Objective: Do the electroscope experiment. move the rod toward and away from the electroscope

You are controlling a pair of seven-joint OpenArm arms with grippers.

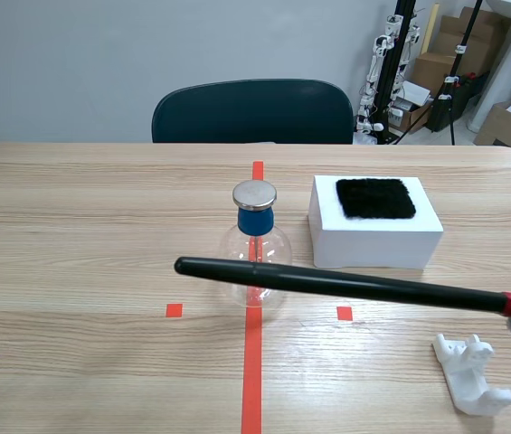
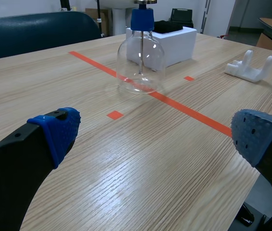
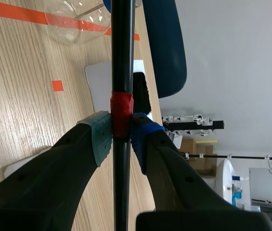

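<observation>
Rod [image 1: 327,282] clamped by right gripper [image 3: 121,132], tip held across electroscope [image 1: 255,221] at desk [image 1: 74,235] centre; left gripper [image 2: 157,132] spread wide, empty; withdrawal judged outstanding

White box [image 1: 377,242] topped with black fur pad [image 1: 375,197], white plastic stand [image 1: 469,372] — dark chair [image 1: 252,113] beyond

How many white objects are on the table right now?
2. A white box, topped with a black pad, stands just right of the electroscope. A white plastic stand lies nearer the robot, at the right. None appear hidden.
</observation>
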